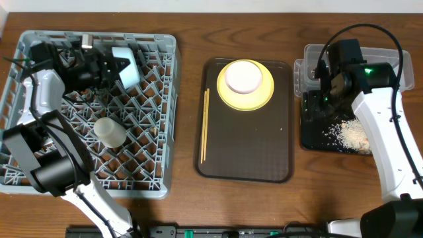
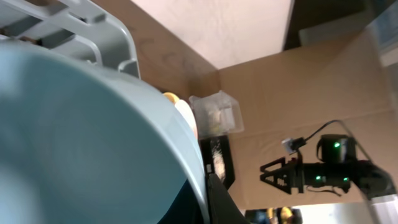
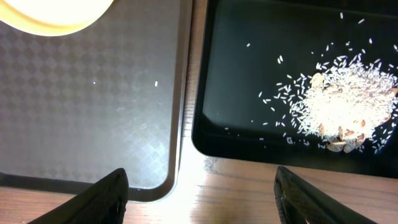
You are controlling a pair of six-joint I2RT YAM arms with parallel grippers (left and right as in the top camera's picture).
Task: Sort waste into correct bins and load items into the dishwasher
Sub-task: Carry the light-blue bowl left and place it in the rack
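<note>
My left gripper (image 1: 111,67) is shut on the rim of the light blue bowl (image 1: 128,65) and holds it tilted over the far part of the grey dish rack (image 1: 165,119). The bowl (image 2: 81,137) fills the lower left of the left wrist view. A small white cup (image 1: 109,131) lies in the rack. The yellow plate (image 1: 264,96) carries the white bowl (image 1: 243,77) on the brown serving tray (image 1: 251,152), with the chopsticks (image 1: 204,125) along its left side. My right gripper (image 3: 205,199) is open and empty, high above the black tray (image 3: 249,74) holding rice scraps (image 3: 339,99). The wrapper and napkin are hidden.
The clear tub (image 1: 305,69) stands behind the black tray (image 1: 314,132), mostly covered by my right arm. The tub also shows in the left wrist view (image 2: 217,112). A strip of wooden table (image 3: 249,193) separates the two trays.
</note>
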